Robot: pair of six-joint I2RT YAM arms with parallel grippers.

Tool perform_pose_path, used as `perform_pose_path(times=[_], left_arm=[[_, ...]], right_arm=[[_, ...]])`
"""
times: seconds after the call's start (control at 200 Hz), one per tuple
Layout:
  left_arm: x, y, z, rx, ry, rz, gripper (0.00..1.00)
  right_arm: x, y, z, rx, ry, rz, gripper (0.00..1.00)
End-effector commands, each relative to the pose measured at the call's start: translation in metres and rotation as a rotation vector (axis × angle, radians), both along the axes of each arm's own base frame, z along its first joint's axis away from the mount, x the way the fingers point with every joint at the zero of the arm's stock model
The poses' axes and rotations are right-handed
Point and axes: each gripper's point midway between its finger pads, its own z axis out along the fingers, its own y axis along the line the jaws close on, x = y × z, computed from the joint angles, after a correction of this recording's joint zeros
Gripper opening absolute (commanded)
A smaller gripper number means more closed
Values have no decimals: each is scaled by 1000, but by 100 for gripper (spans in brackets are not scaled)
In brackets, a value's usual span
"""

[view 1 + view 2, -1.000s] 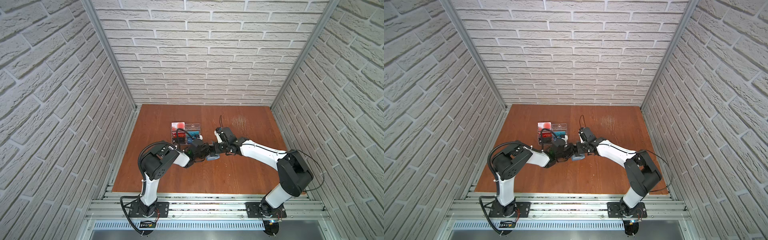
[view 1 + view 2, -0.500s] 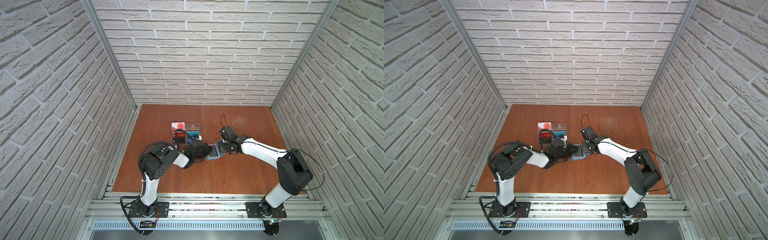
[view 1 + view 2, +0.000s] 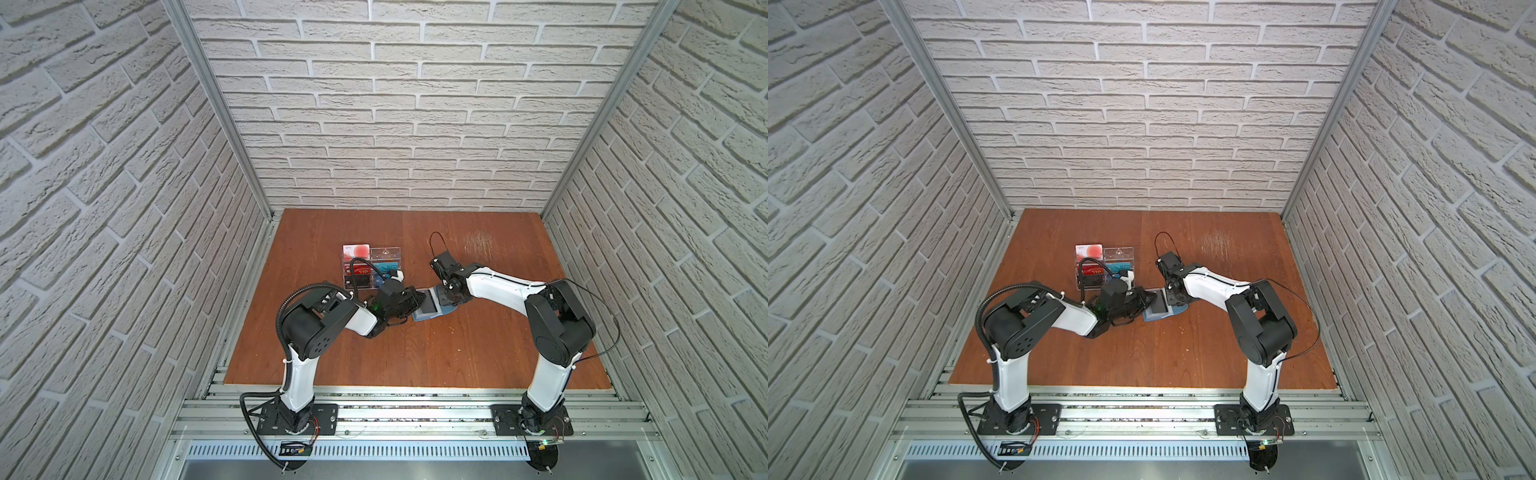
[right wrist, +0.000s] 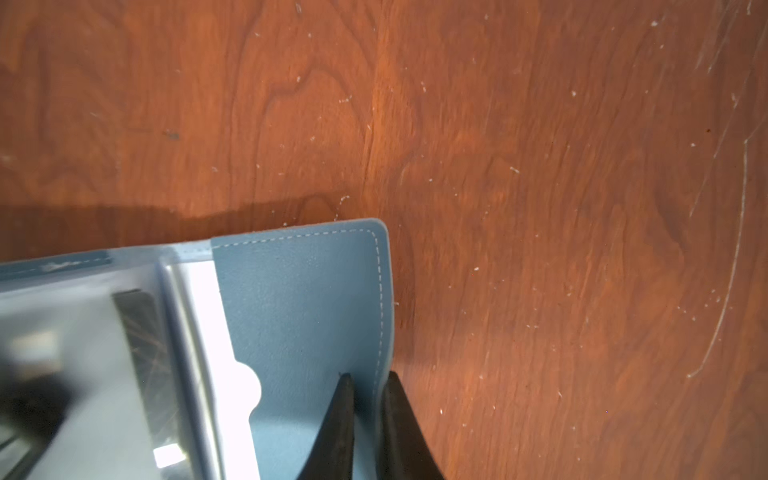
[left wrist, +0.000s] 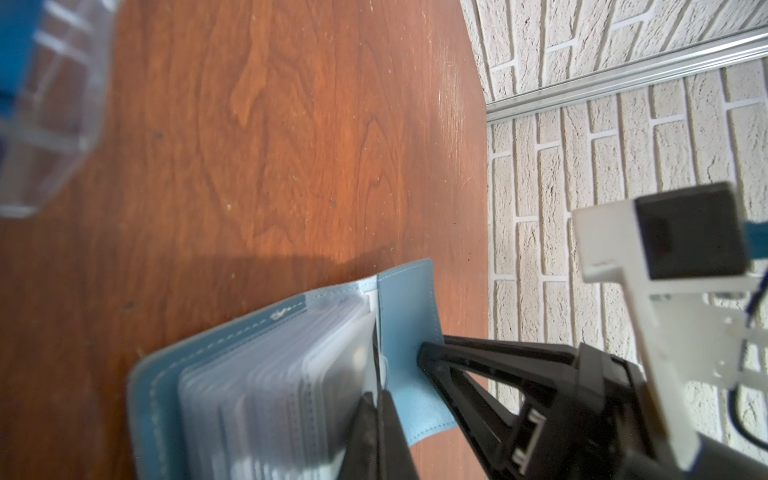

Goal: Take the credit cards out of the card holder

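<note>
The slate-blue card holder (image 3: 429,311) (image 3: 1158,311) lies open on the table between both grippers. In the left wrist view its stack of clear sleeves (image 5: 266,395) stands up from the cover (image 5: 409,316). My left gripper (image 5: 378,399) (image 3: 420,300) is shut on a thin leaf at the edge of that stack; sleeve or card, I cannot tell. My right gripper (image 4: 368,378) (image 3: 445,297) pinches the edge of the cover flap (image 4: 307,299), one jaw on each face. A white sheet (image 4: 232,353) shows in the flap's pocket. No credit cards show plainly in the holder.
A clear acrylic rack (image 3: 371,268) (image 3: 1104,266) (image 5: 50,104) stands just behind the left gripper, with a red card (image 3: 360,271) and a blue card (image 3: 384,266) in it. A white card with a red circle (image 3: 356,250) leans at its back. Brick walls enclose the table.
The right gripper's jaws have closed in on the cover flap, and the holder has come open and lies flatter. The left gripper has stayed shut and hardly moved.
</note>
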Motion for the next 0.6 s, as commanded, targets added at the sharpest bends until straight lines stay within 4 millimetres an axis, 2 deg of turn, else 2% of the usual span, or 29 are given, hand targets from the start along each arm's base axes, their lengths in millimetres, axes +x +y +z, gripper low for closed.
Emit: perform_pose_path(times=[0.0,0.215,0.375,0.595], left_arm=[[-8,18,-37,82,75,19,4],[-10,20,-39,81,77,21,4],[-9,19,-40,80,78,20,4],[-10,19,-43,76,83,20,4]], right_arm=[[0,-15,-1,-100,24,-16,14],[2,-24,5,-166,5,-22,21],[4,-17,13,-238,-28,7,23],[7,0,6,-258,-19,46,22]])
